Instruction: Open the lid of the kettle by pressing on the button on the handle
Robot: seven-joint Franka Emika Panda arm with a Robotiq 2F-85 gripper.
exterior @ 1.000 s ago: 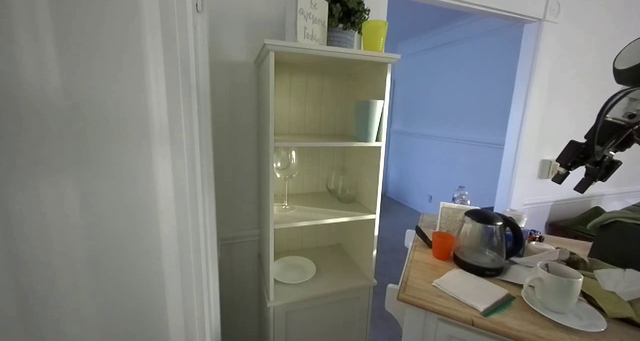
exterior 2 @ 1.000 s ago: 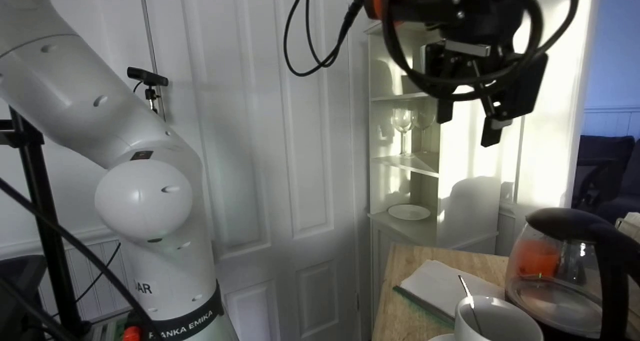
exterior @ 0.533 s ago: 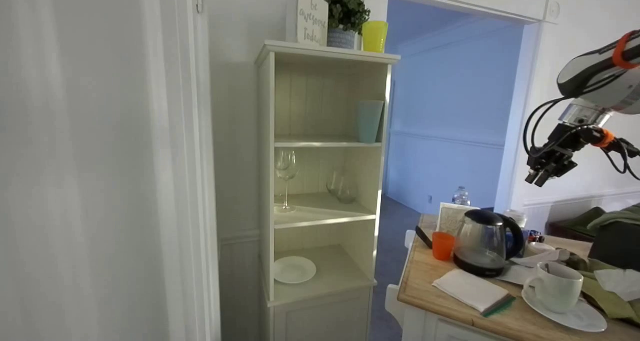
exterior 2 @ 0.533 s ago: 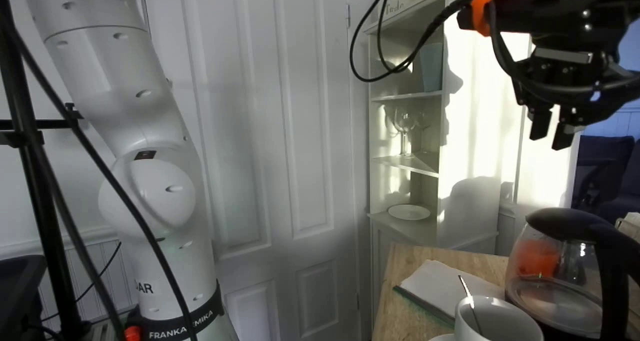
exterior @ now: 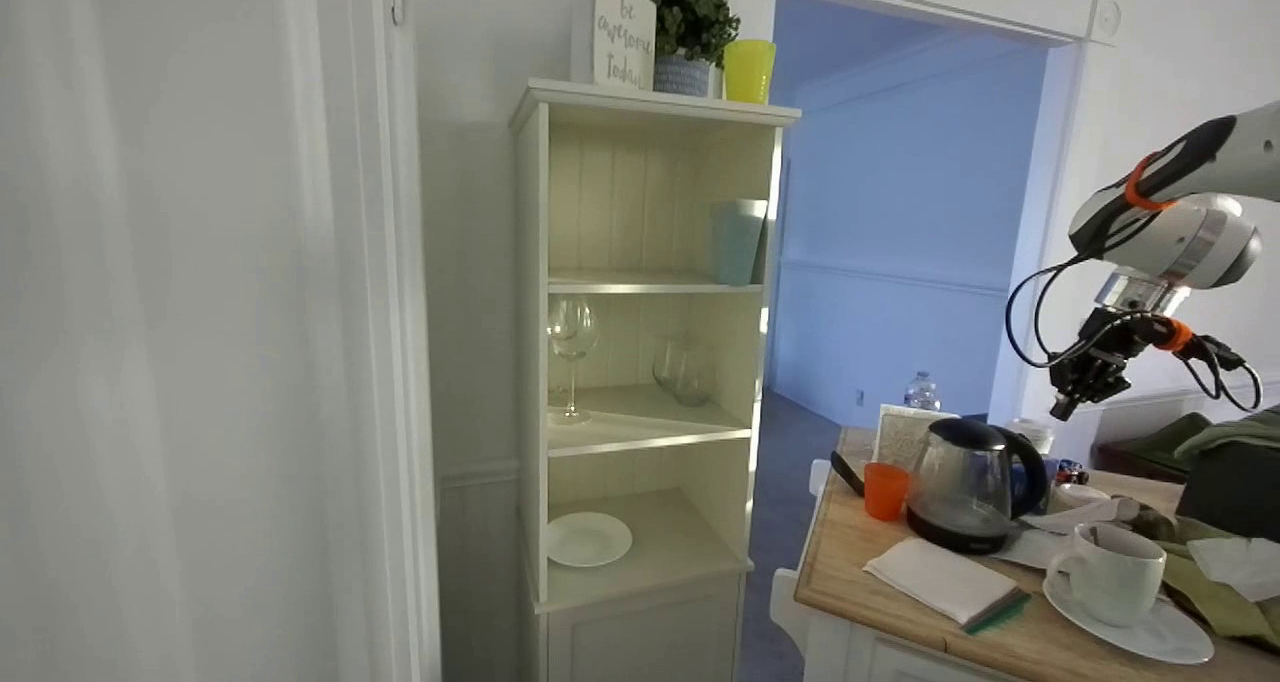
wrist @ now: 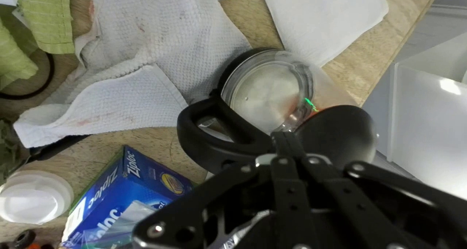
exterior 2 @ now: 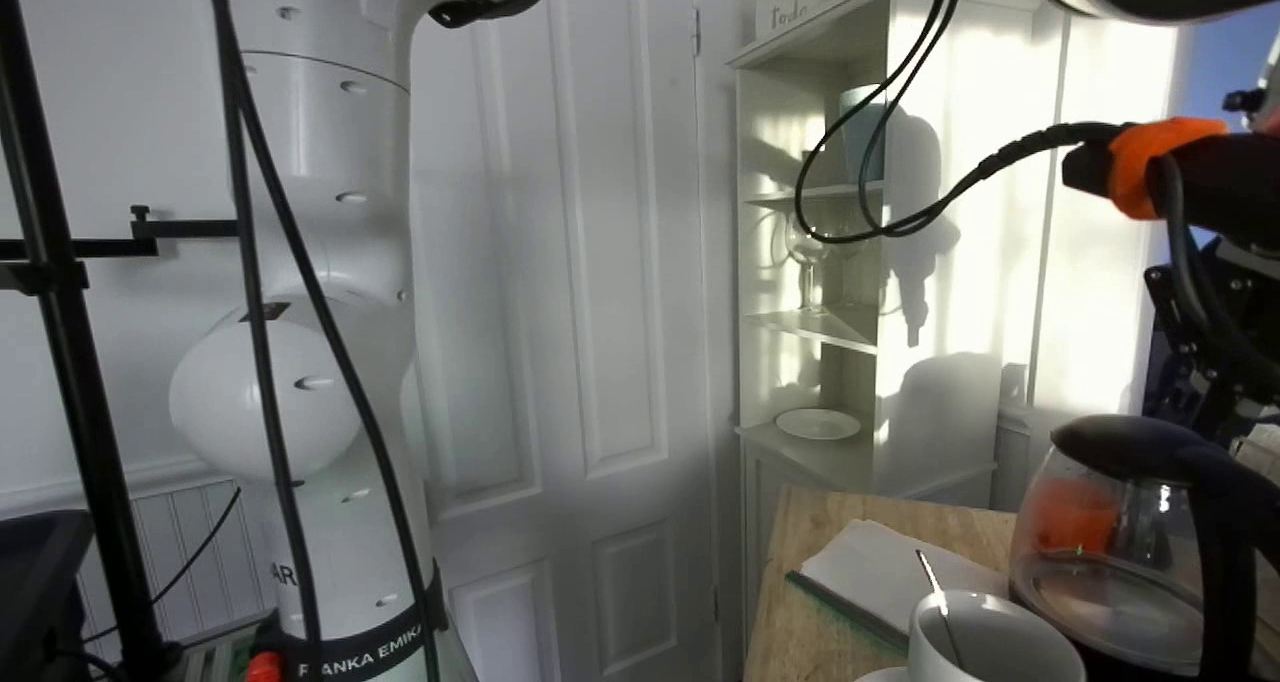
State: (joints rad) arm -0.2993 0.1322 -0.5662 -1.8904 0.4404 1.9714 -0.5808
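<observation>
On the wooden counter stands the glass kettle (exterior: 950,497) with a black base. Its black lid (exterior: 968,433) lies down flat over the top, and the black handle (exterior: 1032,472) curves off to the side. Above and beside the handle hangs my gripper (exterior: 1062,408), pointing downward and apart from the kettle. Seen from the wrist, the gripper (wrist: 285,134) has its fingertips pressed together with nothing between them. They cover the place where the handle (wrist: 193,136) meets the lid (wrist: 339,132). The button on the handle cannot be made out and may be behind the fingers.
An orange cup (exterior: 885,490) stands close to the kettle. A white mug (exterior: 1110,572) with a spoon sits on a saucer, near folded white napkins (exterior: 945,577). Around the handle lie a Ziploc box (wrist: 138,194), a white-lidded tub (wrist: 34,198) and a crumpled white cloth (wrist: 146,33).
The arm has swung in from the right in an exterior view, bringing my gripper lower and nearer the kettle. Its fingers, apart one second ago, have come together. The kettle has stayed put.
</observation>
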